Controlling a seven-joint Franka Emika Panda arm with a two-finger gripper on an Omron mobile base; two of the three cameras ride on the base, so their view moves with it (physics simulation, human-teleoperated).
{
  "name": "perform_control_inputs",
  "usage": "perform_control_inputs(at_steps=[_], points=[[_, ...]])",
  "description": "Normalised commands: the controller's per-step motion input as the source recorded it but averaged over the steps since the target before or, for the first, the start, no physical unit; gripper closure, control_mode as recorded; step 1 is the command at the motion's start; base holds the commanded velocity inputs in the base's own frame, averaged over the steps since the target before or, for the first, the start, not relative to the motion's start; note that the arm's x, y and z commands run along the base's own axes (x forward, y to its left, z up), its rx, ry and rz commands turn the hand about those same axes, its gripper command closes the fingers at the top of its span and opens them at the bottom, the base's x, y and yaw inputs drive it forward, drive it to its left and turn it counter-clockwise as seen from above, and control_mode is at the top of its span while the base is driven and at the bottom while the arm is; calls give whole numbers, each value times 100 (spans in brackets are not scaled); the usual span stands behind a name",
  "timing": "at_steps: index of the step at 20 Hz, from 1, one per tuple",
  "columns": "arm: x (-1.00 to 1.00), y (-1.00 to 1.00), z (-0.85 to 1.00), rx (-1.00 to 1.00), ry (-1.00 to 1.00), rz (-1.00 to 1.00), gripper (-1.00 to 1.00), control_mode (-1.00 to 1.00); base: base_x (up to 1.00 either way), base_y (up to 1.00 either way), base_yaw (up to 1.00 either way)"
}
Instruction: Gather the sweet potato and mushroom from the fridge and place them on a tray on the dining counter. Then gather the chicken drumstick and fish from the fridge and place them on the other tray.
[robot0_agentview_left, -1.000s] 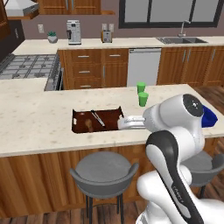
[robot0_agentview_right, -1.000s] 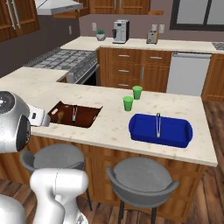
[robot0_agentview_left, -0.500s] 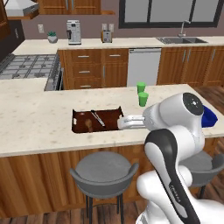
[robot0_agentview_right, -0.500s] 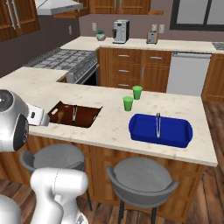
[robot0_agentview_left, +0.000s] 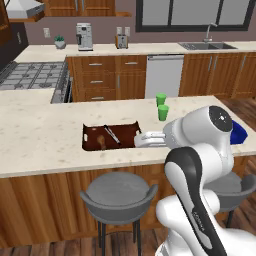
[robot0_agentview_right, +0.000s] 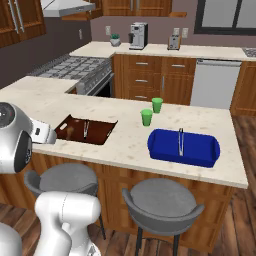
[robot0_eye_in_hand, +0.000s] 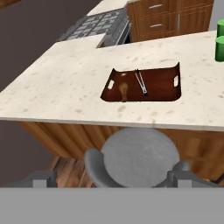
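A brown tray (robot0_eye_in_hand: 168, 87) lies on the pale dining counter (robot0_eye_in_hand: 65, 87). In it are a brown knobbed piece that looks like the chicken drumstick (robot0_eye_in_hand: 124, 90) and a pair of thin grey tongs. A blue tray (robot0_agentview_right: 200, 150) to the right holds a thin grey piece (robot0_agentview_right: 181, 141). My gripper (robot0_eye_in_hand: 111, 178) is open and empty. It hangs over the counter's front edge above a stool, just right of the brown tray (robot0_agentview_left: 111, 136). The fridge, sweet potato and mushroom are out of view.
Two green cups (robot0_agentview_right: 146, 117) (robot0_agentview_right: 157, 105) stand between the trays towards the far edge. Grey round stools (robot0_agentview_left: 119, 192) (robot0_agentview_right: 165, 200) line the counter's front. A stove (robot0_agentview_left: 30, 75), a wall counter with a sink (robot0_agentview_left: 200, 46) and a coffee machine (robot0_agentview_left: 84, 36) lie beyond.
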Motion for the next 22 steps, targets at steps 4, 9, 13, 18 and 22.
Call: perform_control_inputs(at_steps=[4, 9, 13, 18, 22], points=[[0, 0, 0, 0, 0, 0, -100, 100, -40, -82, -12], [0, 0, 0, 0, 0, 0, -100, 100, -54, -97, -17], [0, 0, 0, 0, 0, 0, -100, 100, -49, -89, -20], [0, 0, 0, 0, 0, 0, -100, 100, -22, -76, -28], [0, 0, 0, 0, 0, 0, -100, 100, -3, -72, -35]])
